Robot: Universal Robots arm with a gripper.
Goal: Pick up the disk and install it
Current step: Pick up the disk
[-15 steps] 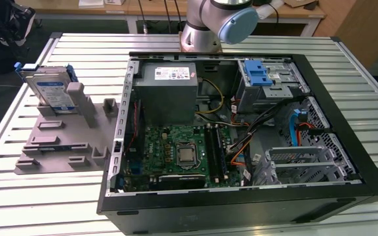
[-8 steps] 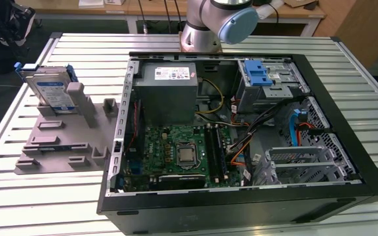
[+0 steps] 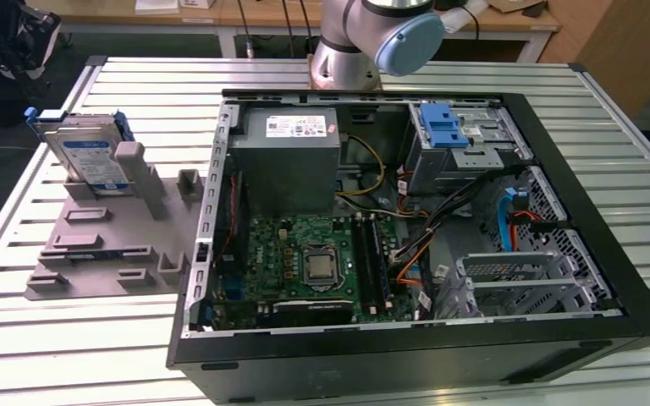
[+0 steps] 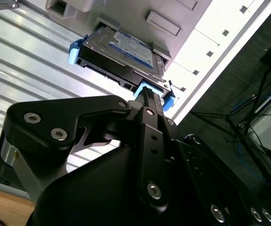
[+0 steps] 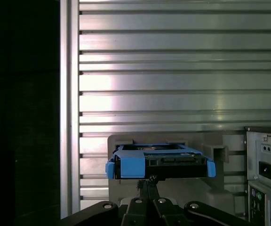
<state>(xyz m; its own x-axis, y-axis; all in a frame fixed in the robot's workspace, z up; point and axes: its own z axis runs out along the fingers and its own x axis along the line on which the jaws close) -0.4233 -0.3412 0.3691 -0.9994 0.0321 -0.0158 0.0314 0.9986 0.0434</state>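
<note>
The disk (image 3: 85, 156) is a silver hard drive with a white-and-blue label in a blue bracket. It stands tilted on edge in a grey holder (image 3: 111, 245) at the exterior view's left, beside the open computer case (image 3: 596, 211). Both wrist views look past my black gripper (image 4: 147, 92) (image 5: 149, 180) toward the disk (image 4: 121, 54) (image 5: 159, 162). The fingers are drawn together to a single tip with nothing between them. That tip lines up in front of the disk's blue bracket edge, apart from it.
Inside the case are a grey power-supply box (image 3: 291, 161), a green motherboard (image 3: 302, 262), a drive cage with a blue latch (image 3: 443, 127) and a lower metal cage (image 3: 517, 279). The slatted metal table (image 3: 65, 338) carries everything. The arm's base (image 3: 348, 59) stands behind the case.
</note>
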